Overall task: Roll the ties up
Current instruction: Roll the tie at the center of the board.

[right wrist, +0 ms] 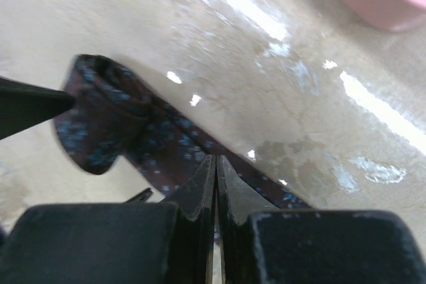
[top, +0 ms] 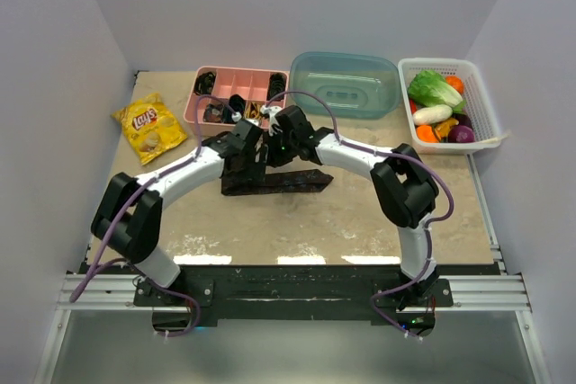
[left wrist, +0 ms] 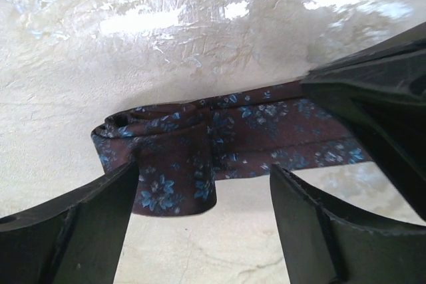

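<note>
**Left hand wide, right hand clamped, tie part-rolled**

The tie [top: 274,182] lies across the middle of the worktop [top: 360,222], a dark maroon band with small blue flowers, right under both arms. One end is curled over into a loose, thick coil; the rest runs out flat. Look at the left hand [left wrist: 205,174]: fingers spread wide, one either side of that coil, gripping nothing. The coil sits on the worktop between them, and whether the near finger brushes the cloth I can't tell. Now the right hand [right wrist: 216,164]: fingers pressed tight together, no gap at all, tips down over the flat stretch just beside the coil. Whether any cloth is caught between them, I can't say. At the back of the worktop sits the pink tray [top: 245,84], well apart from the tie.
</note>
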`<control>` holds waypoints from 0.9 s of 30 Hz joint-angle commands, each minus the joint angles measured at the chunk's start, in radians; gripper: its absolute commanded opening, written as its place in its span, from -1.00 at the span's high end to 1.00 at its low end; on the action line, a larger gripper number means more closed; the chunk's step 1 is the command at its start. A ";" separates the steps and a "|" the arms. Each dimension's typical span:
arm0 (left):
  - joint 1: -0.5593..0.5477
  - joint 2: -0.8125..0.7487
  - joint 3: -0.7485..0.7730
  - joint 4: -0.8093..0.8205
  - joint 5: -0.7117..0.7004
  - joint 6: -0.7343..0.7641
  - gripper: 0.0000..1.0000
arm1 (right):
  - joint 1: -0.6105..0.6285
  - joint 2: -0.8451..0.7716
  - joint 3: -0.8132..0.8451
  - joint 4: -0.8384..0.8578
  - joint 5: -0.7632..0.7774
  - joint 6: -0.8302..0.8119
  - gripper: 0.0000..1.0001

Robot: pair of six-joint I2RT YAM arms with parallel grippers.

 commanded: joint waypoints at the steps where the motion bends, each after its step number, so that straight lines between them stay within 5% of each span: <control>1: 0.066 -0.153 -0.033 0.123 0.144 -0.017 -0.75 | 0.005 -0.051 -0.011 0.044 -0.049 -0.006 0.90; 18: 0.704 -0.363 -0.497 0.543 0.931 -0.106 -0.91 | 0.106 0.022 0.090 0.104 -0.158 0.029 0.90; 27: 0.747 -0.323 -0.615 0.680 0.970 -0.166 -0.95 | 0.118 0.068 0.110 0.103 -0.149 0.030 0.90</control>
